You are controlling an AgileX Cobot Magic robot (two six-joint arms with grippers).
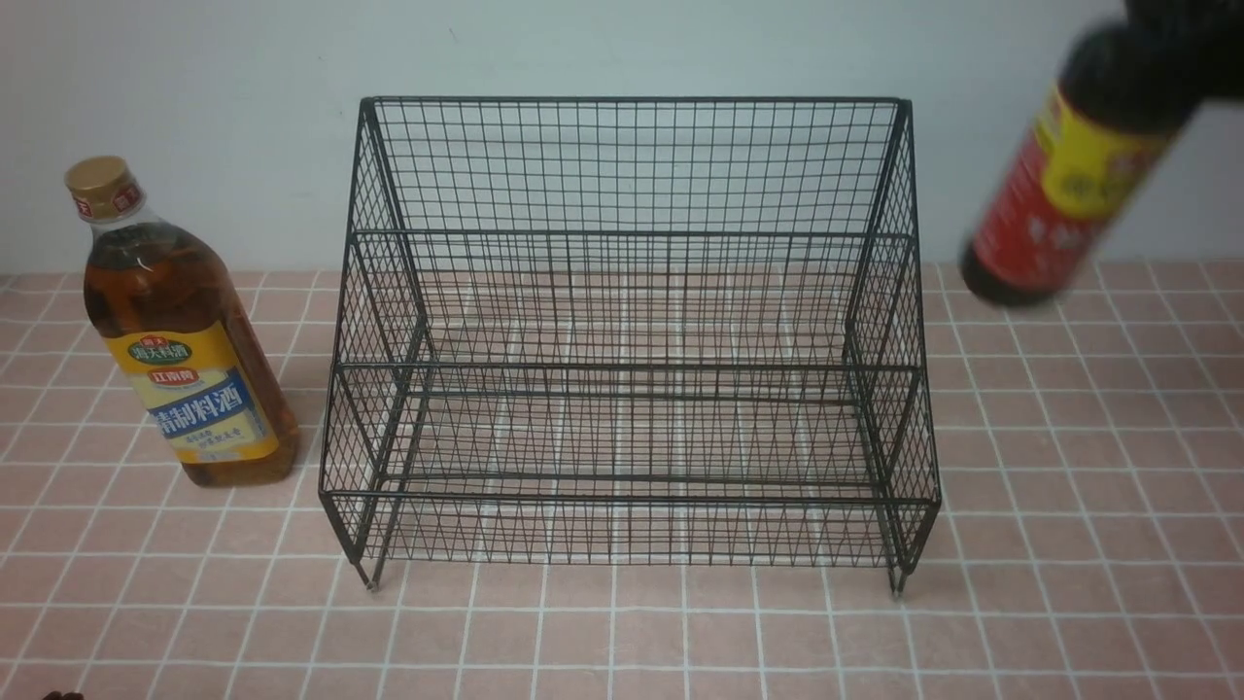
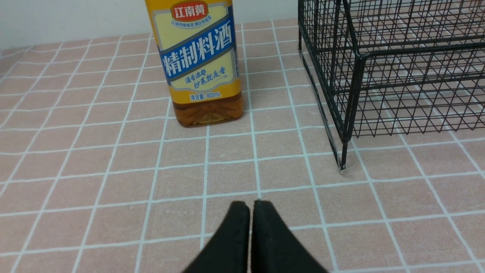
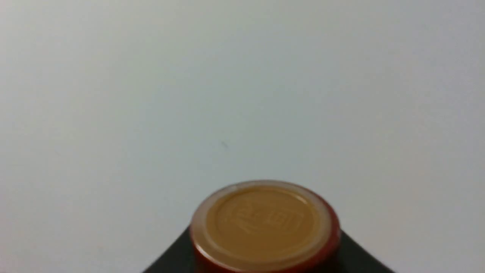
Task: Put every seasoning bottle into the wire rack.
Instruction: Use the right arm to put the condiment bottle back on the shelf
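The black wire rack (image 1: 632, 498) stands mid-table with both tiers bare; its corner shows in the left wrist view (image 2: 356, 87). The broad amber bottle (image 1: 185, 331) with gold cap and yellow-blue label stands upright left of the rack, also in the left wrist view (image 2: 201, 64). My left gripper (image 2: 251, 206) is shut and empty, low over the tiles, short of that bottle. My right gripper (image 1: 1191, 44) is shut on the dark soy-sauce bottle (image 1: 1069, 175) and holds it tilted in the air, right of the rack and above its top. Its brown cap (image 3: 265, 223) sits between the fingers.
The table is covered in pink tiles with white grout. A plain pale wall stands close behind the rack. The rack's front foot (image 2: 342, 167) rests on the tiles to the right of the amber bottle.
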